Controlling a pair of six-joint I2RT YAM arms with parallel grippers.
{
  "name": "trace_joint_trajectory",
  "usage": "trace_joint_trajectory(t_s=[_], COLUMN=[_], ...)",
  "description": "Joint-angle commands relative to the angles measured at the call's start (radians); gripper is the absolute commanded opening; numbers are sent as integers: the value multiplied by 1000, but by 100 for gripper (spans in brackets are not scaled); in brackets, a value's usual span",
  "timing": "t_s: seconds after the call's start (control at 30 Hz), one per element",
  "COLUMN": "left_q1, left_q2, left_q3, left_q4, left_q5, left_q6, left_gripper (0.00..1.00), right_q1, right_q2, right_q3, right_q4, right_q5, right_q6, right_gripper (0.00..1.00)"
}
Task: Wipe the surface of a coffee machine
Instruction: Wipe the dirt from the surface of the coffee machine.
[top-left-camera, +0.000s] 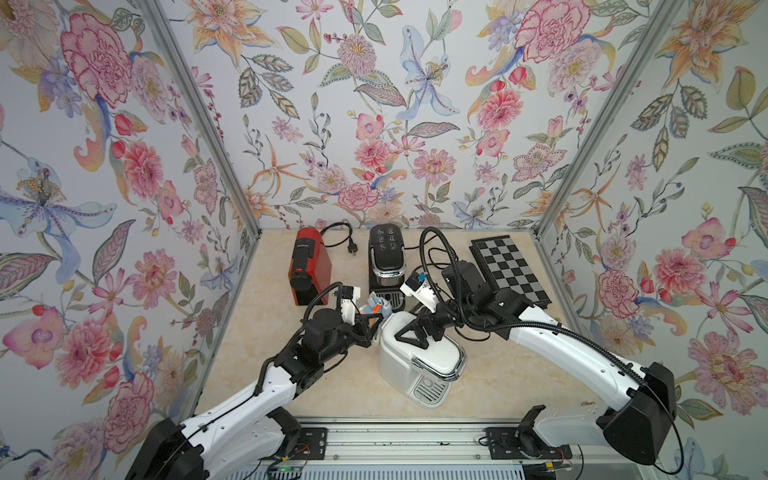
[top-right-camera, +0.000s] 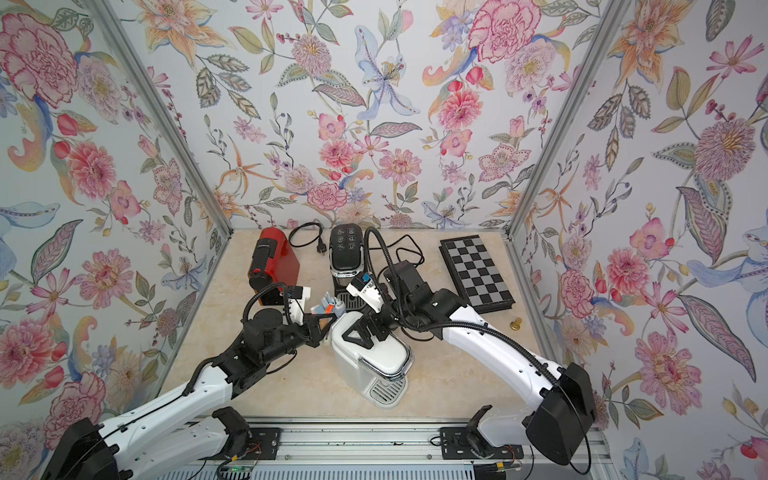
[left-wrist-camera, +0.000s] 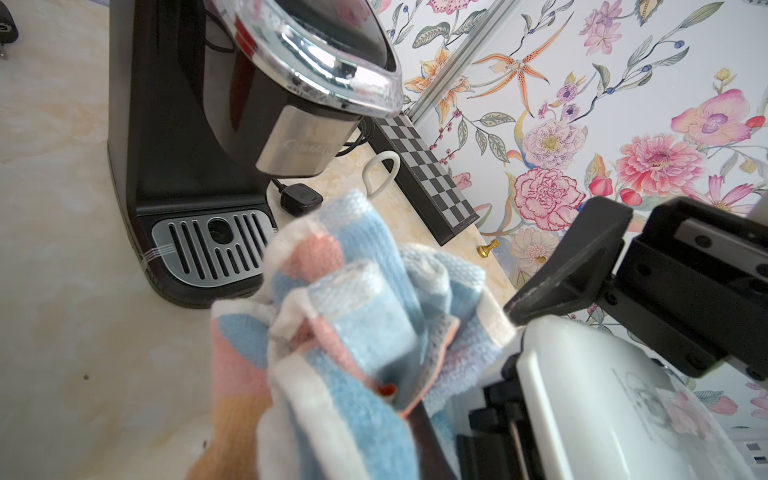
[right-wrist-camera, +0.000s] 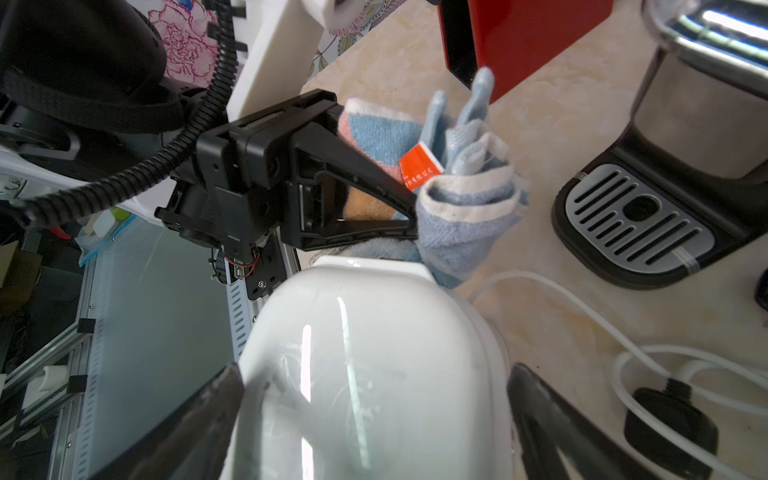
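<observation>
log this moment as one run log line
left gripper: jaws shut on cloth | cloth: against far end of white coffee machine | right gripper: jaws open, straddling its top

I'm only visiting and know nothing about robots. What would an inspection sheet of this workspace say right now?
Surface: pale marble-look tabletop.
Job's things: white coffee machine stands at the front; cloth is bunched against its back edge.
Clutter: red coffee machine, black coffee machine, chessboard, small gold pawn.
Grippers: left gripper shut on the cloth; right gripper open wide, one finger on each side of the white coffee machine's top.
Cables: black lead with plug lies behind the red coffee machine; white cord and black plug lie beside the black coffee machine.
Surroundings: floral wallpaper on three sides, metal posts at the corners.
</observation>
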Motion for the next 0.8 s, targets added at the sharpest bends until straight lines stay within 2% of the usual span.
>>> trace_joint_trajectory(t_s=[0.0,0.13,0.27,0.4,0.5,0.7,0.77], left_q1=[5,18,105,177,182,182,183], left_q2=[22,3,-64,-114,-107,-89,-81], left_q3=[31,30,26,30,44,23,17], left_q4=[37,0,-101,-157,-187,-134,-111], left_q5=[79,45,-2,26,32,64,87], left_q6=[18,16,-5,2,16,-6,-13], left_gripper=[0,0,0,0,0,0,0], right_q1=[10,22,88,117,122,119,104], right_q2=[63,114,193,249,278,315,325], right_q3=[-59,-22,32,37,34,56,60], right_q4=[-215,-216,-257,-258,-257,-253,-252], right_q5=[137,64,130,167,149,103,51], right_q6=[-48,-82,-131,-165,-212,-312,-360], right_gripper=[100,100,100,100,100,100,100])
